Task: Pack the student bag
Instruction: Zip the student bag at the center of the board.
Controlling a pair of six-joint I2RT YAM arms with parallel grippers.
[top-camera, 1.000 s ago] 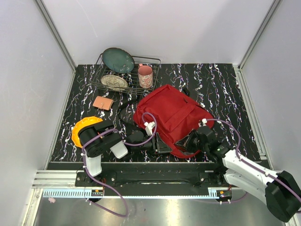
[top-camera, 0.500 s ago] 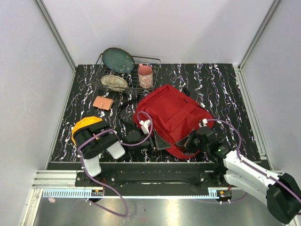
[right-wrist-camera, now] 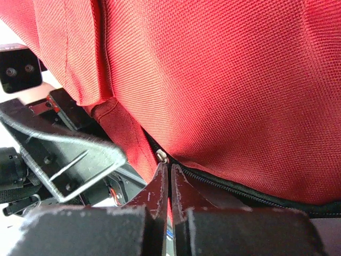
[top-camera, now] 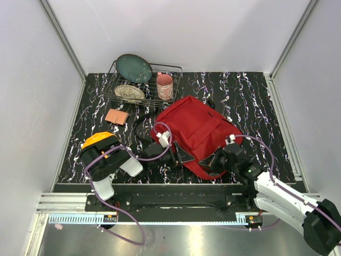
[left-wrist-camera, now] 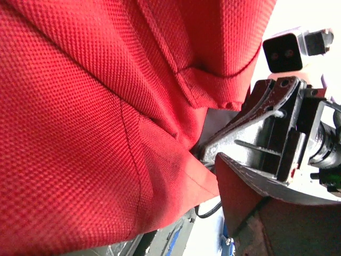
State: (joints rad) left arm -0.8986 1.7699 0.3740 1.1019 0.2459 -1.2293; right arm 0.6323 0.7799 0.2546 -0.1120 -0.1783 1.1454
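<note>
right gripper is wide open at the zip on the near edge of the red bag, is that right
Not quite. The right gripper is shut, not wide open: the right wrist view shows its two fingers pressed together. The rest holds, since it sits at the zip on the near edge of the red student bag.

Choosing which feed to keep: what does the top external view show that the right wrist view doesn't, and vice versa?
Only top external: the wire rack, green plate, pink mug and tan square. Only right wrist: the black zip and a small metal piece at the right gripper's shut tips. Both: the student bag and the left gripper.
</note>
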